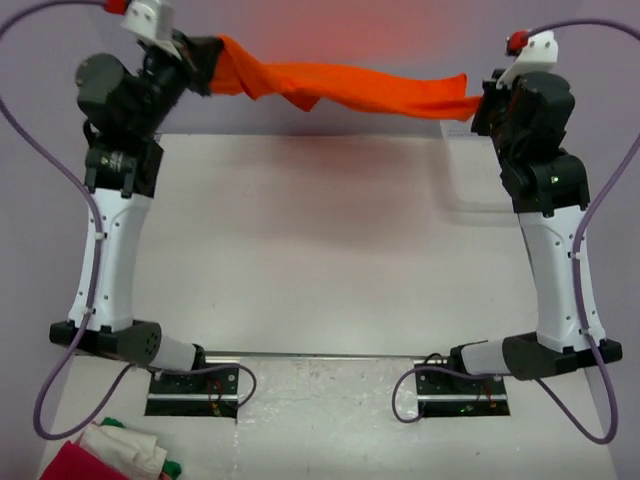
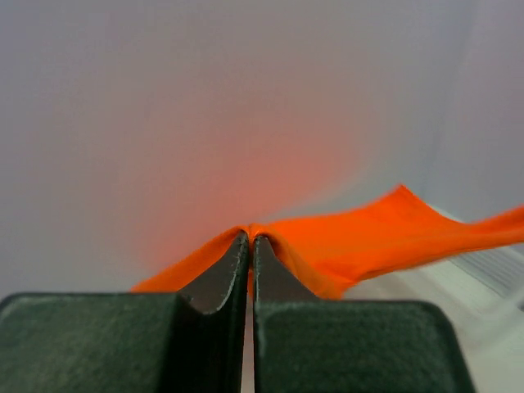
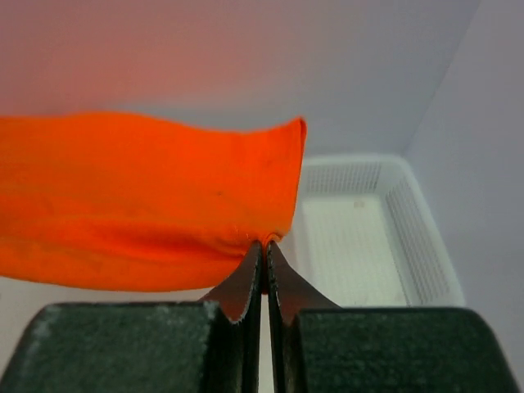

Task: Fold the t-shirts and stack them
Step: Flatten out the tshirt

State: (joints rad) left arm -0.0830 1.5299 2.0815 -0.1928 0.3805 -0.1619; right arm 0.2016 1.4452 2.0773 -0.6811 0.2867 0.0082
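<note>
Tools: you're clamping left tool (image 2: 250, 239) and right tool (image 3: 264, 244) on t-shirt (image 1: 350, 88) ends.
T-shirt: hanging stretched between them, above table (image 1: 320, 250) far edge.
Risk: you're gripping at the tips only; pulling wider could slip it out.

This looks like a robotics lab or test bench rather than a home. Two jointed machines, the left arm (image 1: 105, 250) and the right arm (image 1: 555, 270), are bolted on metal base plates (image 1: 190, 395) at the near edge of a white counter (image 1: 320, 250). Purple cables (image 1: 60, 170) loop loosely past the counter's sides. A plain pale wall (image 1: 400, 30) rises behind its far edge. A white perforated basket (image 3: 409, 205) sits at the counter's far right, and a cloth pile (image 1: 115, 455) lies by its near left corner. Above the far edge an orange t-shirt (image 1: 360, 90) is pinched between the left hand (image 2: 250, 239) and the right hand (image 3: 264, 246).
</note>
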